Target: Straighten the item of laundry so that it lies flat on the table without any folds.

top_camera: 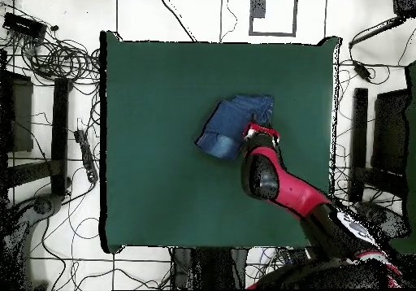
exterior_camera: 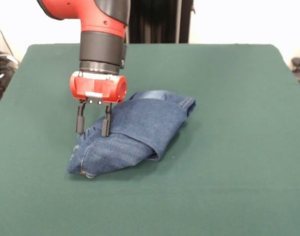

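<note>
My pincer [exterior_camera: 93, 125] hung over the jeans [exterior_camera: 135, 132] with its two black fingers [exterior_camera: 80, 120] apart and pointing down at a slant, their tips at or just above the denim; I could not tell from the front view whether they touched the cloth, and nothing was gripped between them. The jeans sat as a compact bundle near the middle of the table [exterior_camera: 228, 88], folded over on themselves: one broad flap wrapped across the top, a hemmed edge turned up at about two o'clock of the heap, a rounded corner drooped toward seven o'clock. In the overhead view the bundle [top_camera: 231, 125] lay slightly toward one o'clock of the table's [top_camera: 146, 182] centre, with the red arm [top_camera: 280, 186] reaching in from five o'clock and covering the bundle's nearest edge. By my reading the job was barely begun: no leg was laid out, several layers were stacked, and every fold remained to be opened and spread, with ample green cloth free on all sides
</note>
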Available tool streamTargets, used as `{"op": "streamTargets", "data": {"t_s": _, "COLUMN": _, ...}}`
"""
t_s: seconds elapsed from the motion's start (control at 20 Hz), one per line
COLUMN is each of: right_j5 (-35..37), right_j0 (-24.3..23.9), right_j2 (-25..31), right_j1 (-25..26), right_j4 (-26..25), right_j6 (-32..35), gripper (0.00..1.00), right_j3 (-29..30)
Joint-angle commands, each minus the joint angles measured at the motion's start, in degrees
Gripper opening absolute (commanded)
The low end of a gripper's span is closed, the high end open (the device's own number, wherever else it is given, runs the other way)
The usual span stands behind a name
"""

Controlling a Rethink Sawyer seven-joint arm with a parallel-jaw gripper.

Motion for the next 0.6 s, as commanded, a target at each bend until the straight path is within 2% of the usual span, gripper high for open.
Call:
{"op": "streamTargets", "data": {"t_s": 0.05, "right_j5": -3.93, "right_j0": -0.13, "right_j2": 9.69, "right_j1": 2.45, "right_j4": -1.51, "right_j6": 19.15, "gripper": 1.0, "right_j3": 1.33}}
{"op": "streamTargets", "data": {"t_s": 0.25, "right_j5": -3.09, "right_j0": -0.66, "right_j2": 10.32, "right_j1": 1.86, "right_j4": -1.01, "right_j6": 18.63, "gripper": 1.0, "right_j3": 1.96}}
{"op": "streamTargets", "data": {"t_s": 0.55, "right_j5": 2.72, "right_j0": 2.57, "right_j2": 6.44, "right_j1": 3.57, "right_j4": 5.74, "right_j6": 18.39, "gripper": 1.0, "right_j3": 2.71}}
{"op": "streamTargets", "data": {"t_s": 0.6, "right_j5": 3.69, "right_j0": 3.85, "right_j2": 4.99, "right_j1": 4.38, "right_j4": 8.06, "right_j6": 18.4, "gripper": 1.0, "right_j3": 2.57}}
